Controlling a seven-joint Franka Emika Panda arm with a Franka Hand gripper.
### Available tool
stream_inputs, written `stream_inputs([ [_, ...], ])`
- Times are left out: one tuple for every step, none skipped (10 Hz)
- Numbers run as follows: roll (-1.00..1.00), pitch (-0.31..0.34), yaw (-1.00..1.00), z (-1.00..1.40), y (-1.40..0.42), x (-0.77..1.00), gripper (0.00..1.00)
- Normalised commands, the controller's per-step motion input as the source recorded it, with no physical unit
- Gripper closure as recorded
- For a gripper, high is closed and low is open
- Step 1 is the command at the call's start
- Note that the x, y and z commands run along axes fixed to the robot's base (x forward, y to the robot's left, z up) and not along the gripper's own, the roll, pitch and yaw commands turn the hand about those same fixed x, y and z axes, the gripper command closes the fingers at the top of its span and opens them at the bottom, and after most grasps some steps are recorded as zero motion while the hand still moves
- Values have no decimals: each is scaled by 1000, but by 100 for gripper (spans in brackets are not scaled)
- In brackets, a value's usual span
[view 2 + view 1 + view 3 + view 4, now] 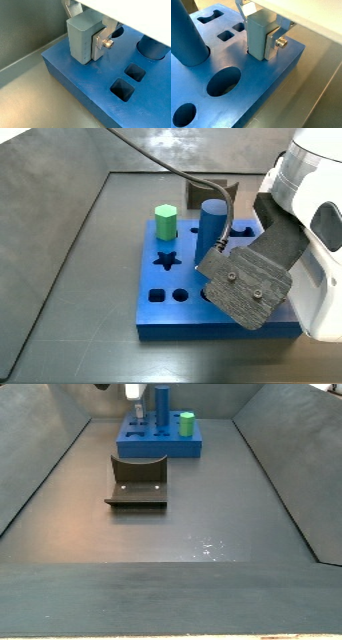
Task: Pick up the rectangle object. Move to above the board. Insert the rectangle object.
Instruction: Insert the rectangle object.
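My gripper (258, 44) is shut on the rectangle object (256, 31), a light-blue bar held upright; both also show in another wrist view, the gripper (85, 44) and the bar (80, 36). One silver finger (271, 45) with a screw presses its side; the other finger is hidden behind it. The bar's lower end stands at a hole near a corner of the blue board (251, 95), and a dark sliver of the hole shows beside it. The board also shows in the wrist view (87, 80) and in both side views (214, 323) (158, 446).
A dark-blue cylinder (188, 35) (214, 233) stands in the board next to the bar. A green hexagonal peg (166, 223) (187, 424) stands at another corner. Two open square holes (135, 71) lie close by. The fixture (138, 484) stands on the floor. The wrist housing (247, 283) hides the gripper.
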Motion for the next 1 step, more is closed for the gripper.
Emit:
stream_inputs([
  [0,0,0,0,0,0,100],
])
